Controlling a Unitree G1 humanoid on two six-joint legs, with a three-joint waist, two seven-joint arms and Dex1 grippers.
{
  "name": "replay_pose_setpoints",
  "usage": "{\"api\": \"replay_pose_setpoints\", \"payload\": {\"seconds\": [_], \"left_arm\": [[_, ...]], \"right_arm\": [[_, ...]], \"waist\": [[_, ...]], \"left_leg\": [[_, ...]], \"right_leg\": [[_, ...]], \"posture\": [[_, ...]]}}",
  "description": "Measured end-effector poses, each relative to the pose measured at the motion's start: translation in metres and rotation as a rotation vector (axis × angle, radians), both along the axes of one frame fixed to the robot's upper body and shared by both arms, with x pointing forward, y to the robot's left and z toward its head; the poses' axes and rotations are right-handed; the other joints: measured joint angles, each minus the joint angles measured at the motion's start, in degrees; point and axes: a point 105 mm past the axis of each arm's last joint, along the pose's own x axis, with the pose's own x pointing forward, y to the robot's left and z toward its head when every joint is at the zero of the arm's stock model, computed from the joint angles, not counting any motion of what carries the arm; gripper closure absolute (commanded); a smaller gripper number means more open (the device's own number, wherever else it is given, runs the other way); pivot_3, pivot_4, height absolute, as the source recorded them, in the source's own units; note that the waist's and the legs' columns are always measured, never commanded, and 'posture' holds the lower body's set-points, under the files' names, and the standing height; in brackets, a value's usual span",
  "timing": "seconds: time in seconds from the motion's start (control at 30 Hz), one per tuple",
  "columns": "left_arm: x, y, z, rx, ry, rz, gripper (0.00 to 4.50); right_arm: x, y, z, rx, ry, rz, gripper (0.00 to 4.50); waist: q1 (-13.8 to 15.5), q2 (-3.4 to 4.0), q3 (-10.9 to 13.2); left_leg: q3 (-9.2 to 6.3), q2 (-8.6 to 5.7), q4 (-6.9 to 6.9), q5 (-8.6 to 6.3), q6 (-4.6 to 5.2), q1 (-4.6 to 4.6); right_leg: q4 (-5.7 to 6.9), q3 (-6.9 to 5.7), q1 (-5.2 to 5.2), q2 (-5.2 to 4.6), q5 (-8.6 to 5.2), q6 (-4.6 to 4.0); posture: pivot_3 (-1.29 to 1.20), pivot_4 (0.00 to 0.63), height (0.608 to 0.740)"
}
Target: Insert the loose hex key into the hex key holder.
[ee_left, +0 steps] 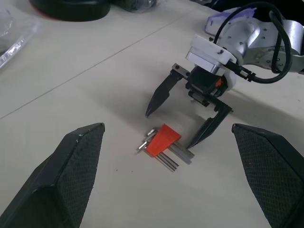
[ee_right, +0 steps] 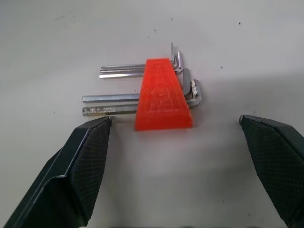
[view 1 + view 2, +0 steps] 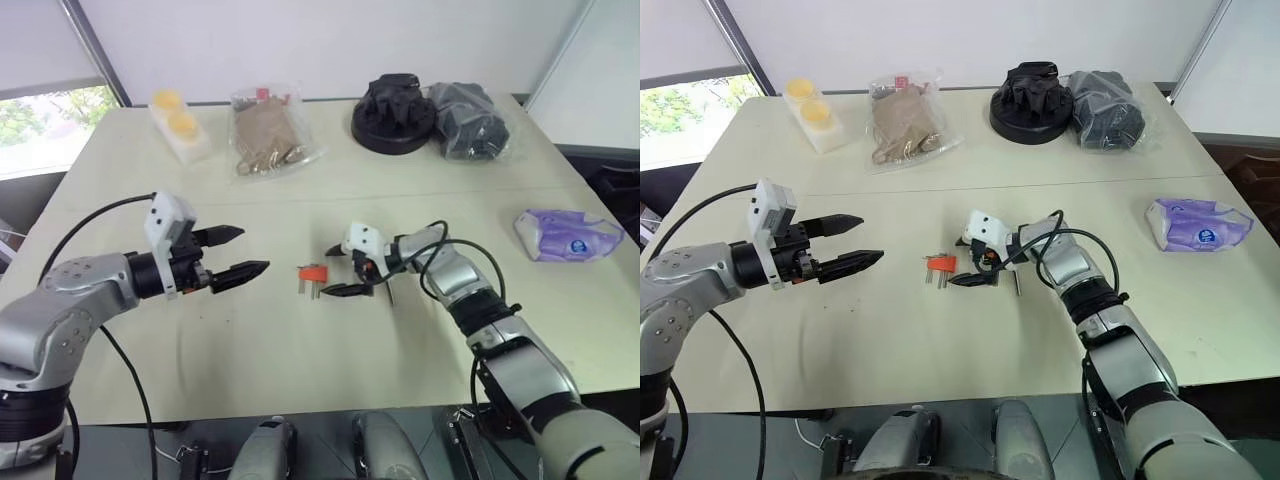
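Observation:
The hex key holder [image 3: 312, 272], a small orange-red wedge with short grey keys sticking out of both sides, lies flat in the middle of the table [image 3: 300, 350]. My right gripper [image 3: 328, 271] points at it from the right, open, with one finger on each side of the holder [image 2: 164, 97] and nothing held. The loose hex key [image 3: 1017, 284], a thin grey rod, lies on the table just right of that gripper's body. My left gripper [image 3: 252, 250] hovers open and empty to the left of the holder [image 1: 162, 140], pointing toward it.
Along the far edge stand a white tray with yellow pieces [image 3: 180, 125], a clear bag of brown items [image 3: 265, 135], a black round object [image 3: 393, 115] and a dark bag [image 3: 470, 120]. A purple packet [image 3: 565, 235] lies at the right.

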Motion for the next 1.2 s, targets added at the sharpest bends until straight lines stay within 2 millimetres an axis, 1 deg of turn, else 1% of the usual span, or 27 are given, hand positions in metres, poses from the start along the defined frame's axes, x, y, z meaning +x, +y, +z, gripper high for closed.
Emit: {"api": "replay_pose_setpoints", "payload": {"seconds": [0.07, 0.1, 0.13, 0.3, 0.33, 0.53, 0.63, 0.7, 0.8, 0.9, 0.97, 1.07, 1.2], "left_arm": [[-0.001, -0.001, 0.000, 0.004, -0.001, 0.000, 0.00], [-0.002, -0.001, 0.000, 0.004, -0.001, -0.001, 0.00], [-0.002, -0.001, 0.000, 0.003, 0.001, -0.002, 0.00], [-0.003, 0.001, -0.003, 0.006, 0.011, 0.010, 0.00], [-0.003, 0.001, -0.003, 0.009, 0.011, 0.011, 0.00], [-0.003, 0.001, -0.003, 0.010, 0.006, 0.022, 0.00], [-0.003, 0.001, -0.002, 0.009, 0.005, 0.022, 0.00], [-0.001, 0.001, -0.001, 0.002, 0.002, 0.023, 0.00], [0.005, 0.000, 0.003, -0.018, -0.003, 0.015, 0.00], [0.013, -0.002, 0.010, -0.059, -0.013, 0.003, 0.00], [0.021, -0.008, 0.015, -0.094, -0.015, -0.021, 0.00], [0.031, -0.017, 0.027, -0.143, -0.030, -0.065, 0.00], [0.040, -0.030, 0.043, -0.189, -0.034, -0.137, 0.00]], "right_arm": [[0.000, 0.001, 0.000, -0.001, -0.002, 0.003, 0.04], [0.000, 0.002, -0.001, -0.001, -0.002, 0.003, 0.57], [0.001, 0.003, -0.001, 0.000, -0.001, 0.005, 0.87], [0.000, 0.007, -0.002, 0.001, -0.010, 0.026, 3.41], [0.000, 0.007, -0.002, -0.001, -0.012, 0.028, 3.52], [0.000, 0.007, -0.001, -0.009, -0.029, 0.036, 3.51], [0.004, 0.007, 0.005, -0.031, -0.164, 0.023, 3.51], [0.012, 0.003, 0.014, -0.046, -0.325, -0.014, 3.51], [0.023, -0.006, 0.041, -0.024, -0.571, -0.082, 3.51], [0.022, -0.016, 0.082, 0.019, -0.867, -0.093, 3.51], [0.015, -0.022, 0.103, 0.026, -1.031, -0.067, 3.51], [-0.001, -0.023, 0.128, 0.038, -1.247, 0.008, 3.51], [-0.019, -0.020, 0.147, 0.025, -1.500, 0.119, 3.51]], "waist": [[0.0, 0.00, 0.0], [0.0, 0.00, 0.0], [0.0, 0.00, 0.0], [0.0, 0.00, 0.0], [0.0, 0.00, 0.0], [0.0, 0.00, 0.0], [0.1, 0.00, 0.0], [0.2, 0.00, 0.0], [0.3, 0.00, 0.0], [0.4, 0.00, 0.0], [0.4, 0.00, 0.0], [0.2, -0.02, 0.0], [-0.1, -0.02, 0.0]], "left_leg": [[0.00, 0.00, 0.00, 0.00, 0.00, 0.00], [0.00, 0.00, 0.00, 0.00, 0.00, 0.00], [0.00, 0.00, 0.00, 0.00, 0.00, 0.00], [0.00, 0.00, 0.00, 0.00, 0.00, 0.00], [0.00, 0.00, 0.00, 0.00, 0.00, 0.00], [0.00, 0.00, 0.00, 0.00, 0.00, 0.00], [0.00, 0.00, 0.00, 0.00, -0.01, 0.00], [0.01, -0.03, 0.01, 0.00, -0.01, 0.00], [0.00, -0.05, 0.01, 0.01, -0.02, -0.01], [0.01, -0.06, 0.01, 0.01, -0.02, -0.02], [0.02, -0.06, 0.01, 0.01, -0.02, -0.02], [0.03, -0.05, 0.02, 0.01, -0.02, -0.02], [0.06, -0.04, -0.01, 0.02, -0.03, -0.01]], "right_leg": [[0.00, 0.00, 0.00, 0.00, 0.00, 0.00], [0.00, 0.00, 0.00, 0.00, 0.00, 0.00], [0.00, 0.00, 0.00, 0.00, 0.00, 0.00], [0.00, 0.00, 0.00, -0.01, 0.00, 0.00], [0.00, 0.00, 0.00, -0.01, 0.00, 0.00], [0.01, 0.00, 0.00, -0.01, 0.00, 0.00], [0.01, 0.00, -0.01, -0.01, 0.00, 0.00], [0.01, 0.00, -0.01, -0.02, 0.00, 0.00], [0.01, 0.00, -0.02, -0.03, 0.00, 0.00], [0.01, -0.03, -0.03, -0.02, 0.00, 0.00], [0.01, -0.06, -0.02, 0.00, 0.00, 0.00], [0.03, -0.06, -0.02, 0.02, 0.00, 0.01], [0.06, -0.04, -0.08, 0.11, 0.00, 0.01]], "posture": [[0.00, 0.150, 0.740], [0.00, 0.150, 0.740], [0.00, 0.150, 0.740], [0.00, 0.150, 0.740], [0.00, 0.150, 0.740], [0.00, 0.150, 0.740], [0.00, 0.150, 0.740], [0.00, 0.150, 0.740], [0.00, 0.150, 0.740], [0.00, 0.150, 0.740], [0.00, 0.150, 0.740], [0.00, 0.150, 0.740], [0.00, 0.150, 0.740]]}}
